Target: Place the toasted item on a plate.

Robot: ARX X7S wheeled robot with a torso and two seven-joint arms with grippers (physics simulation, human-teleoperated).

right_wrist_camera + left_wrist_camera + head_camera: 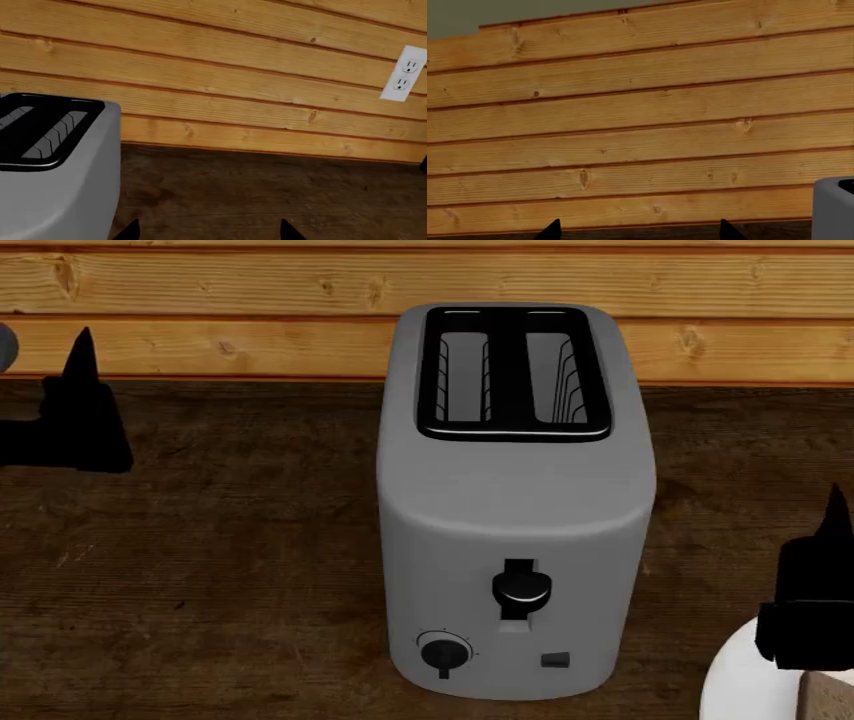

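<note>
A: Where are we? The toaster (514, 510) stands in the middle of the dark table (200, 570), both slots empty.

B: At the near right we see the plate (737, 685), and the toast (830, 695) seems to lie on it already. So little is left, we think.

A: Our left gripper (637, 231) and right gripper (208, 231)?

B: Both spread wide, holding nothing.

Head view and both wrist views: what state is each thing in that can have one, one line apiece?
Toaster: upright on the counter, both slots empty, lever partway down its slot.
Toast: lying on the plate, cut off by the corner.
Plate: flat on the counter, right of the toaster.
Left gripper: open, holding nothing.
Right gripper: open, holding nothing.
Wall outlet: nothing plugged in.
</note>
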